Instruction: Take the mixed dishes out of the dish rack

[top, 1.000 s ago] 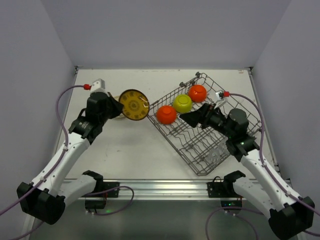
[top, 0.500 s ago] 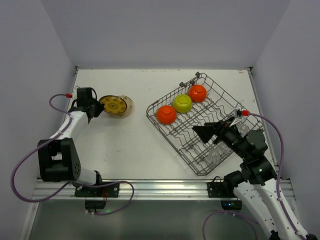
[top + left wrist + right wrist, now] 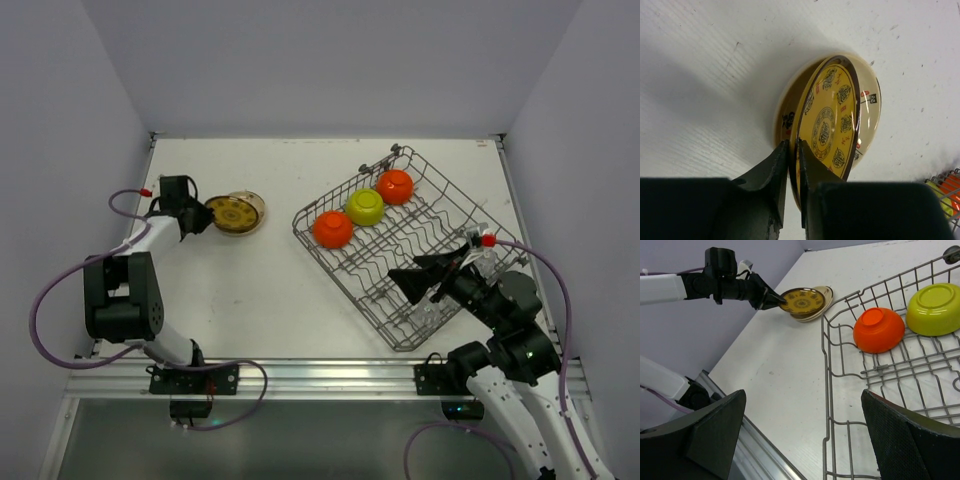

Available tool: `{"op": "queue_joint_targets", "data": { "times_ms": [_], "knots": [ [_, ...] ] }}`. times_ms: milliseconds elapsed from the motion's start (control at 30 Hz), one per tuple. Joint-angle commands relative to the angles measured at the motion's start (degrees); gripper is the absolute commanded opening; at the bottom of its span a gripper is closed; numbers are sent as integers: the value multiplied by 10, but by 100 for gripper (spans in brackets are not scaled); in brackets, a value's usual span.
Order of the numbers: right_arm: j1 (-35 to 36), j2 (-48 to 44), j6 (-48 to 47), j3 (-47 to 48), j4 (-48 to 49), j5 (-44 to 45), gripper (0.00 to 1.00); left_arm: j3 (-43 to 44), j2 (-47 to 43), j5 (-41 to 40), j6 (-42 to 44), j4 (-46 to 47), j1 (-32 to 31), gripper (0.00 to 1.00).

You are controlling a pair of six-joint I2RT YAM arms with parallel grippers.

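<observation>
Down at the near right corner, the right gripper (image 3: 415,283) has pulled back from the bowl row and now hangs over the near end of the dish rack (image 3: 347,287). Its fingers (image 3: 715,430) are wide apart with nothing between them. Just under it sit the clear glasses (image 3: 432,312) (faint through the wires, hard to count). That looks like a line-up for glassware next.

Further up the rack, three bowls are still to unload, all rim-down in a row along the far side. From near to far they are an orange bowl (image 3: 333,229), the yellow-green bowl (image 3: 365,206) and a second orange bowl (image 3: 395,186).

Now the big move, over by the far left edge. A second ago the left gripper (image 3: 205,215) held the patterned plate (image 3: 832,120) upright beside the rack. It has since swung away and tipped the plate nearly flat. The fingers are clamped on the plate's rim, with its face still tilted above a cream-rimmed plate (image 3: 867,100) already lying on the table. Whether the two touch, I can't tell. Once released, that should be two plates stacked outside the rack.
</observation>
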Motion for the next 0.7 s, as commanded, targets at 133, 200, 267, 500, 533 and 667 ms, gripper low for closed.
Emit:
{"op": "queue_joint_targets", "data": {
  "times_ms": [133,200,267,500,533,667],
  "knots": [
    [-2,7,-19,18,-6,-24,99,33,-1,20,-1,31,3,54],
    [-2,11,-25,17,-4,-27,99,29,-10,15,-1,33,3,72],
    [-2,23,-24,16,-3,-31,99,34,-9,13,6,23,2,78],
    [-2,74,17,14,2,52,99,32,-36,25,24,6,0,89],
    [-2,80,34,13,1,70,99,35,-53,32,37,0,-1,94],
    [-1,105,68,22,0,118,99,41,-119,37,85,-34,-38,100]
  ]
}}
